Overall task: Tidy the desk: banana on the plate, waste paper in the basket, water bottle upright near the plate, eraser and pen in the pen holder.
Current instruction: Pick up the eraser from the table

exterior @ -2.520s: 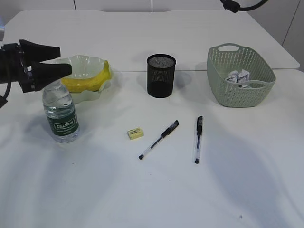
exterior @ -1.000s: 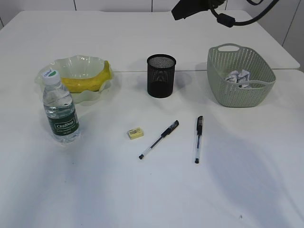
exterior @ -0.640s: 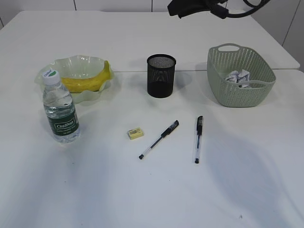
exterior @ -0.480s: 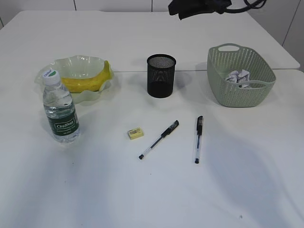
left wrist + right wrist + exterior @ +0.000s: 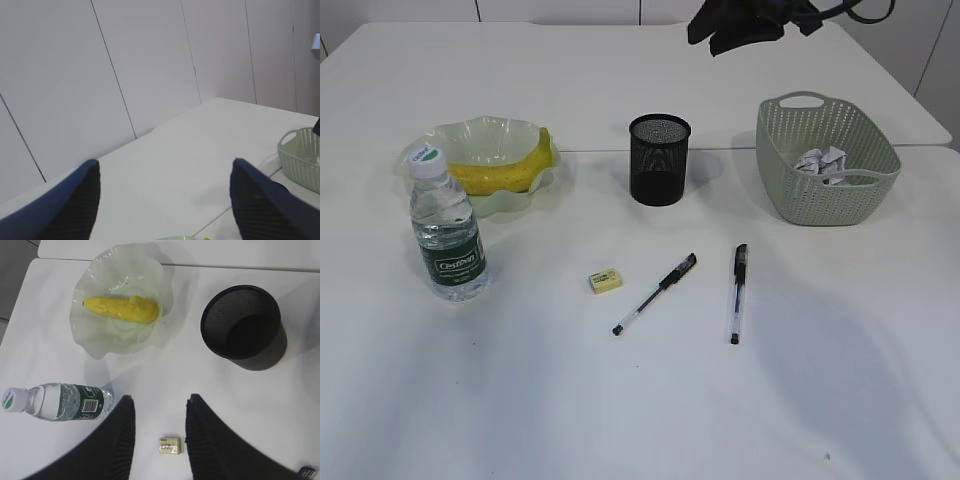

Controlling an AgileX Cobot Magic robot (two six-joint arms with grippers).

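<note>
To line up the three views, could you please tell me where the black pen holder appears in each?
Exterior view: pen holder centre, behind the pens.
Left wrist view: lower right, partly behind a finger.
Right wrist view: upper right.
Shared landmark: the plate with the banana.

- Bright, even overhead light; white table (image 5: 620,400) slightly washed out.
- Soft shadows right of the pen holder (image 5: 659,159), beside the bottle (image 5: 446,228).
- Left wrist view: fingers (image 5: 70,205) blurred, near lens.

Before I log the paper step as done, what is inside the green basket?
Crumpled white waste paper lies inside the green basket, near its middle. The near wall covers the rest of the floor, so anything lower cannot be seen.
</note>
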